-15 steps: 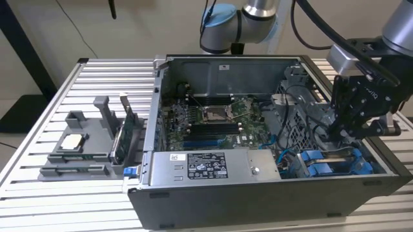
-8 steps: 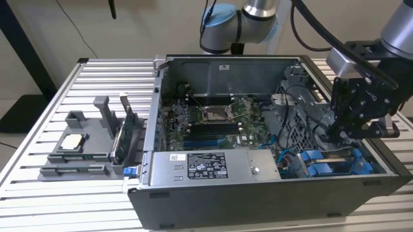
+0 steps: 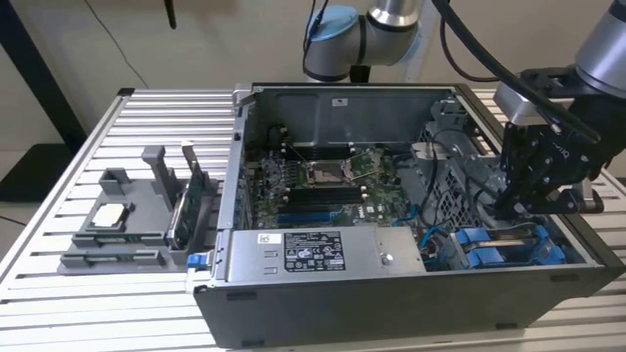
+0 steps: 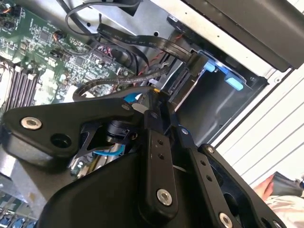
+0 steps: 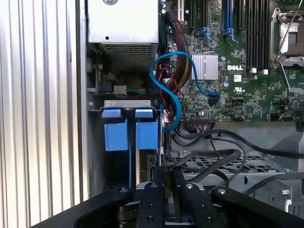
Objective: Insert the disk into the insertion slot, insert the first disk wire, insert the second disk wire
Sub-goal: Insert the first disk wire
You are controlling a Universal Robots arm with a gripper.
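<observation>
Hangs in the first wrist view just beside the rear end of the disk (image 5: 116, 135), seated in the insertion slot (image 5: 127, 103) with long axis pointing toward the gripper (image 5: 167, 175), fingertips (image 5: 157, 177) slightly apart among black wires (image 5: 213, 164).

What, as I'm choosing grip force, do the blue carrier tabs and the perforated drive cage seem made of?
The blue carrier tabs: probably moulded plastic, matte, uniformly bright blue with soft edges. The drive cage: apparently sheet metal, dull grey, punched with regular holes.
</observation>
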